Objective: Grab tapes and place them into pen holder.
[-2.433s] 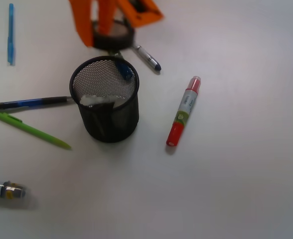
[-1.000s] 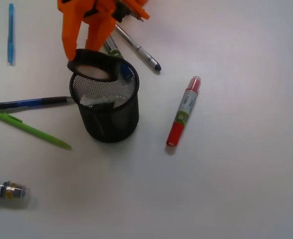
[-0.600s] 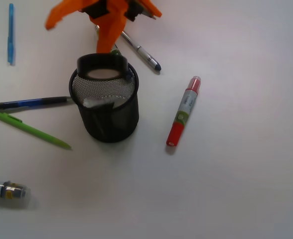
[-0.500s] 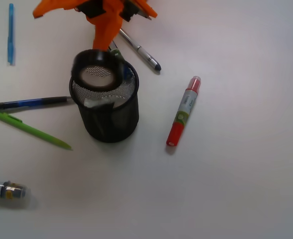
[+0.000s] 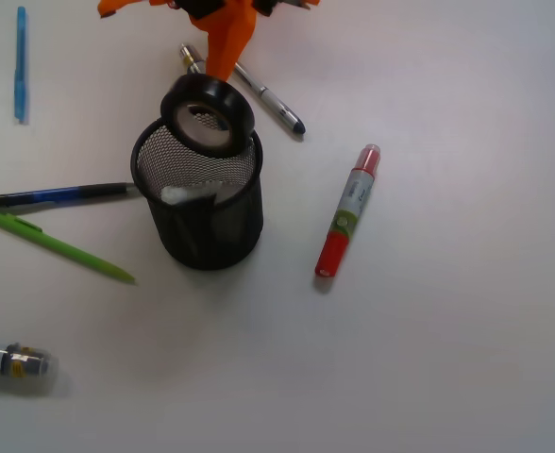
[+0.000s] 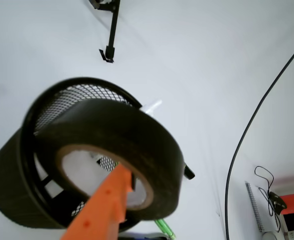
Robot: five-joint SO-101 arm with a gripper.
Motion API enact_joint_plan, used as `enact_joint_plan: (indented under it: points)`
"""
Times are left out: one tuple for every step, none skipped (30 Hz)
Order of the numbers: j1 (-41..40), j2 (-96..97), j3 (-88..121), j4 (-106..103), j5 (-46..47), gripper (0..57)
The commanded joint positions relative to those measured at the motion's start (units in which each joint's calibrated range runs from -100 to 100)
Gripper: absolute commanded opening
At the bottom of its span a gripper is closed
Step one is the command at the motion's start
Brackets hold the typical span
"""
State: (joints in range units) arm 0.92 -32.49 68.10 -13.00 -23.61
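Note:
A black tape roll [image 5: 207, 115] hangs tilted on one orange finger [image 5: 226, 45], over the far rim of the black mesh pen holder [image 5: 207, 231]. My gripper [image 5: 161, 42] is open, its other jaw spread far to the upper left. In the wrist view the finger [image 6: 104, 205] passes through the hole of the tape roll [image 6: 137, 135], with the pen holder [image 6: 12, 185] just behind and below it. Something white [image 5: 185, 192] lies inside the holder.
A red marker [image 5: 347, 209] lies right of the holder. A silver and blue pen [image 5: 270, 102] lies behind it. A blue-black pen [image 5: 60, 194] and a green pen [image 5: 56, 245] lie to the left. A blue pen [image 5: 20, 61] is far left, a capped tube [image 5: 11, 361] bottom left.
The gripper lifted the black tape from the table behind the holder to above its rim, then opened wide. The tape now hangs on one finger, shifted right and tilted.

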Motion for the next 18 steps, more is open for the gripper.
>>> enact_joint_plan:
  points:
    - [-0.07,-2.40,-3.34,6.70,-0.24,45.7]
    - [-0.07,-2.40,-4.88,9.42,-0.24,45.7]
    - [-0.07,-2.40,-6.24,11.86,-0.20,45.7]
    - [0.08,-2.40,-7.69,14.14,-0.20,45.7]
    - [0.23,-2.40,-9.23,16.24,-0.20,45.7]
    - [0.38,-2.40,-10.68,18.43,-0.20,45.7]
    - [0.38,-2.40,-12.31,20.88,-0.20,45.7]
    - [0.38,-2.40,-14.03,23.41,-0.20,45.7]
    - [0.38,-2.23,-15.66,26.30,-0.20,45.7]
    - [0.38,-1.64,-17.65,29.19,-0.15,45.7]
    - [0.38,-0.62,-20.10,32.34,0.00,45.7]
    - [0.38,0.83,-23.18,35.92,0.44,45.7]
    - [0.31,2.70,-26.62,40.04,1.03,45.7]
    - [0.23,5.08,-30.88,44.50,1.37,45.7]
    - [0.23,7.80,-35.22,49.05,1.66,45.7]
    - [0.23,10.60,-39.93,53.68,1.71,45.6]
    - [0.23,13.58,-44.37,58.15,1.71,45.6]
    - [0.23,16.55,-48.72,62.78,1.66,45.6]
